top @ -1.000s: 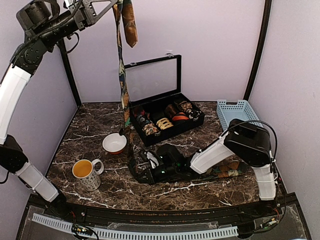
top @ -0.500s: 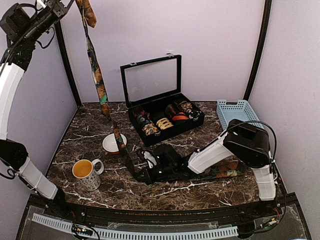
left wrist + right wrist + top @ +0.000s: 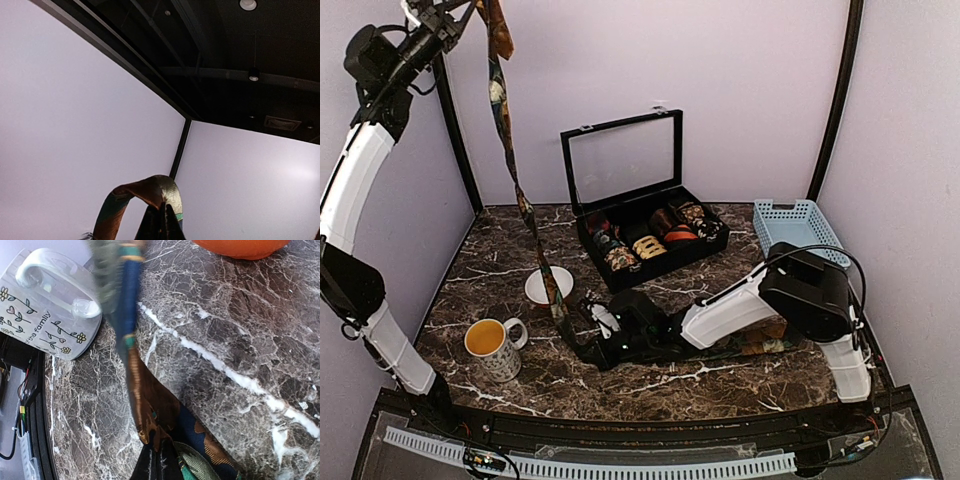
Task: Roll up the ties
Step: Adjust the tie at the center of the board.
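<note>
So the left gripper has the tie pinched way up high, and it hangs diagonally down past the white bowl to the right gripper low on the marble table, near the mug.

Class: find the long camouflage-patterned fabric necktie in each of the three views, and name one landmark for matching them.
Top external: the long camouflage-patterned fabric necktie slants from the left pincer, top left, down to the right pincer at table centre.
Left wrist: necktie folded over the left pincer, bottom centre.
Right wrist: necktie runs top centre to bottom centre.
Landmark: white flower-printed ceramic mug, top external and right wrist only.
</note>
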{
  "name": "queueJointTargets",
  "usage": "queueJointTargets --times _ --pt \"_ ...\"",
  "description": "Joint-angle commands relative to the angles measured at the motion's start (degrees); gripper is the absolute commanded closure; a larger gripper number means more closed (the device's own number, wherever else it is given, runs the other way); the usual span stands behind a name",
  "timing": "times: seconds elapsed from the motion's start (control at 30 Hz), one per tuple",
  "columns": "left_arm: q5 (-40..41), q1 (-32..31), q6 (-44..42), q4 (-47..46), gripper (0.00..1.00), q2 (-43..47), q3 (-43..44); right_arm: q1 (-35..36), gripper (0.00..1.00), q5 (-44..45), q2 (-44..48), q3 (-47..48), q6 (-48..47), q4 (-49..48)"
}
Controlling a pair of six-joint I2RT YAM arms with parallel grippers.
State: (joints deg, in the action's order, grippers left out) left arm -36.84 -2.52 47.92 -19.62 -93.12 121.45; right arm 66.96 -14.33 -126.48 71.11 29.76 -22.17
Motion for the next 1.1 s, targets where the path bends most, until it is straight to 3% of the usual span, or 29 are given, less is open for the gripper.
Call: queueJointTargets --times 0.0,0.07,0.27,0.4,0.5,0.6,0.8,0.93,1.0,1.07 --pt "-9.8 -9.0 -10.2 5.8 1.00 0.3 0.2 1.8 0.96 2.5 -2.3 -1.5 -2.6 10.2" --pt "-12.1 -12.6 -14.0 10.3 1.00 0.7 -1.3 2.0 0.89 3.3 -0.5 -2.3 -3.4 9.6" --pt "-16.6 -17.9 -17.0 9.4 1.00 4.4 -14.2 2.9 0.62 7.9 8.9 -7.0 -7.3 9.7" --pt "-18.8 -23.9 -21.2 14.0 1.00 3.8 -15.2 3.3 0.53 10.7 16.5 -10.6 -10.1 11.4" --pt "-18.2 -28.7 -23.4 16.4 1.00 2.5 -17.4 3.4 0.43 11.9 25.2 -17.6 -10.9 8.0" --pt "-15.8 -33.3 -27.8 21.1 1.00 -0.3 -17.8 3.6 0.39 14.9 33.3 -24.5 -10.5 6.4" --pt "-14.0 -40.4 -33.4 27.9 1.00 -9.7 -13.3 4.4 0.36 25.1 51.6 -34.7 -8.7 7.5" --pt "-12.2 -43.8 -32.6 27.8 1.00 -18.3 -6.6 4.4 0.31 34.2 63.4 -39.6 -6.8 10.2" --pt "-10.2 -45.1 -33.5 31.8 1.00 -25.1 0.4 4.3 0.23 38.2 68.0 -41.8 -5.7 10.8" --pt "-4.9 -46.1 -35.9 37.6 1.00 -30.5 8.6 4.1 0.03 43.0 71.5 -43.9 -2.5 11.6"
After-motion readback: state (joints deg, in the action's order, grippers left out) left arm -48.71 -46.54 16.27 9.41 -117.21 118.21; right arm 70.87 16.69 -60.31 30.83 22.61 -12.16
